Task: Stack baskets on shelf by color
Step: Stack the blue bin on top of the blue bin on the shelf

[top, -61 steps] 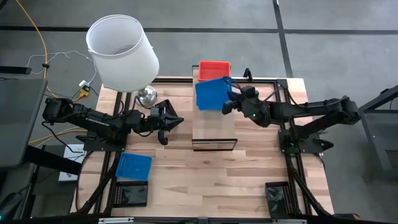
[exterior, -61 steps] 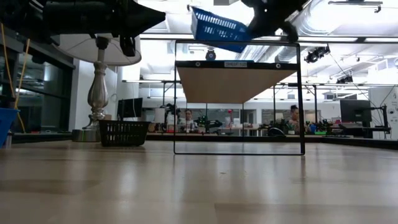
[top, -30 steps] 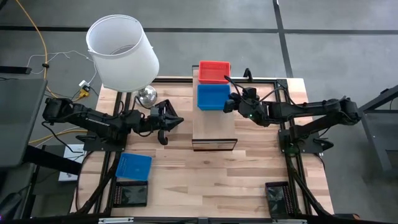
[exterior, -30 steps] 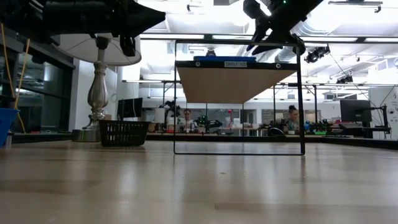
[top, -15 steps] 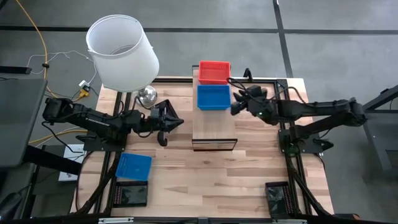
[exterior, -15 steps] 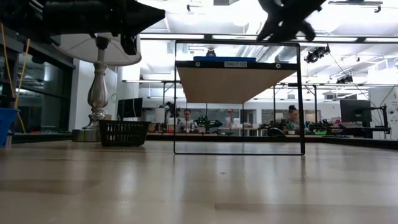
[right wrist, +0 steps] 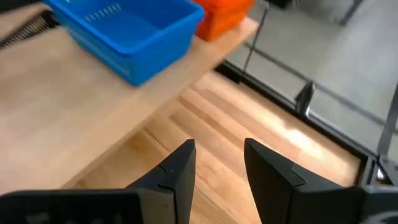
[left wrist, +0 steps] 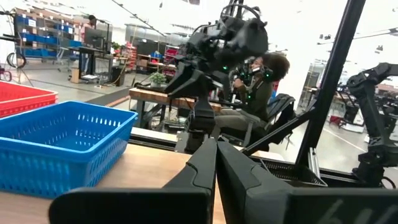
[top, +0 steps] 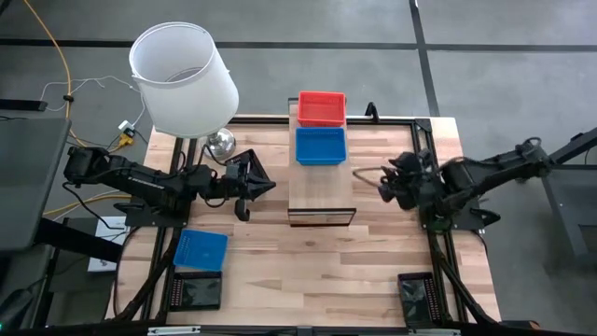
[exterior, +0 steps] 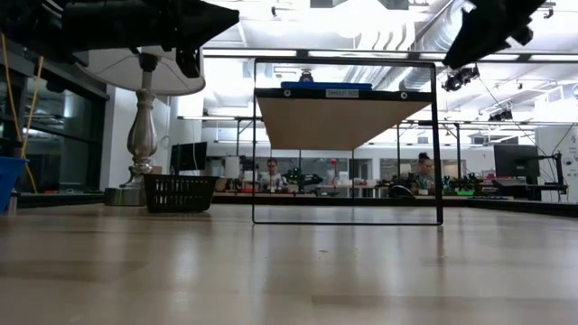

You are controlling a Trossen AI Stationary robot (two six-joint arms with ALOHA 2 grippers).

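The shelf [top: 322, 191] stands at the table's middle, a long light-wood top on a dark frame. A red basket [top: 322, 107] sits on its far end, with a blue basket [top: 321, 146] right next to it, toward the near side. My right gripper [top: 384, 184] hovers open to the right of the shelf, its fingers [right wrist: 177, 171] apart over the table with nothing between them. My left gripper [top: 244, 177] waits shut to the left of the shelf, above the table. In the left wrist view its fingers [left wrist: 214, 168] point past the blue basket [left wrist: 62, 146].
A second blue basket [top: 201, 250] lies on the table at the near left. Black baskets sit at the near left [top: 196, 291] and near right [top: 417, 297] corners. A white-shaded lamp [top: 182, 79] stands at the far left, another black basket [exterior: 179, 192] by its base.
My right gripper has let go of the blue basket's right side. It has drawn back toward the table's right and near edges, rolling as it went. The blue basket stays flat on the shelf beside the red one.
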